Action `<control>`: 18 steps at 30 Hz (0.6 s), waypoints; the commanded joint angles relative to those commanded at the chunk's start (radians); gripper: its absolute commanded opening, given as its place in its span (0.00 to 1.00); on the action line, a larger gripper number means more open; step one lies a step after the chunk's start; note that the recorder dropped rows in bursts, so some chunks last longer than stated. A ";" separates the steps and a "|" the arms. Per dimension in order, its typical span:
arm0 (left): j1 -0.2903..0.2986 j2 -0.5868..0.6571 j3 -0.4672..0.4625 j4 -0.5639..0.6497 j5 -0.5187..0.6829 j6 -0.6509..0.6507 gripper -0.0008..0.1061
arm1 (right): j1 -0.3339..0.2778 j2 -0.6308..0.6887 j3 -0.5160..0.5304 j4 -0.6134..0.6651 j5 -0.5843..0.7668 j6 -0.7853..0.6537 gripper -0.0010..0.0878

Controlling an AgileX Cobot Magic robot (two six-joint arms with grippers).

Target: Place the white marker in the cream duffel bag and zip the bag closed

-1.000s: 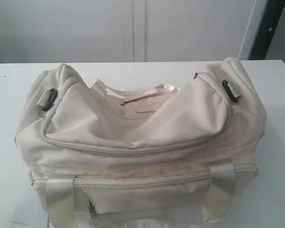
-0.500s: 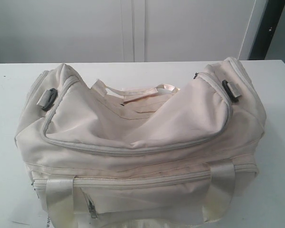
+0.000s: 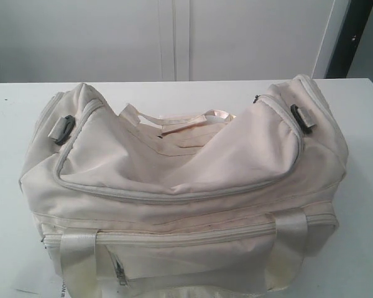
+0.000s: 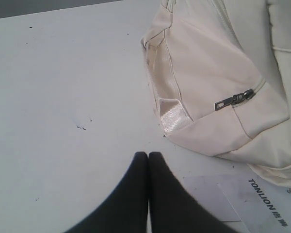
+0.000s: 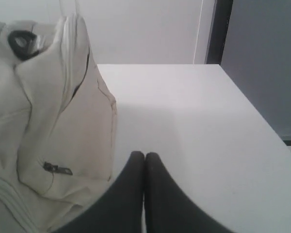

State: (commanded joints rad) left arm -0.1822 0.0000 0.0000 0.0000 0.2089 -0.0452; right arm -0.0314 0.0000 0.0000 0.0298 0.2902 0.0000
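The cream duffel bag [image 3: 186, 180] fills the middle of the white table in the exterior view, its curved top flap lying down and the zipper line running along the front. No arm shows in that view. My left gripper [image 4: 148, 155] is shut and empty over bare table beside one end of the duffel bag [image 4: 208, 92], near a dark zipper pull [image 4: 234, 98]. My right gripper [image 5: 144, 155] is shut and empty above the table beside the bag's other end [image 5: 53, 126]. The white marker is out of view.
A printed white paper sheet [image 4: 242, 204] lies on the table by the bag's end, partly under it. The white table [image 3: 12, 236] ends close behind the bag, with a wall and a dark door frame [image 3: 354, 37] beyond. The table's edge [image 5: 262, 116] runs near my right gripper.
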 joint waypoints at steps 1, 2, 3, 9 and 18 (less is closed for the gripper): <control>0.000 0.000 0.000 0.000 0.000 0.000 0.01 | 0.000 0.000 0.000 -0.002 0.022 0.000 0.01; 0.000 0.000 0.000 0.000 0.000 0.000 0.01 | 0.000 0.000 0.000 -0.004 0.045 0.000 0.01; 0.000 0.000 0.000 0.000 0.000 0.000 0.01 | 0.000 0.000 0.000 -0.004 0.047 0.000 0.01; 0.000 0.000 0.000 0.000 0.000 0.000 0.01 | 0.000 0.000 0.000 -0.007 0.045 -0.042 0.01; 0.000 0.000 0.000 0.000 0.000 0.000 0.01 | 0.000 0.000 0.000 -0.004 0.045 -0.041 0.01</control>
State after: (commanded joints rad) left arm -0.1822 0.0000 0.0000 0.0000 0.2089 -0.0452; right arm -0.0314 0.0000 0.0000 0.0254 0.3356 -0.0410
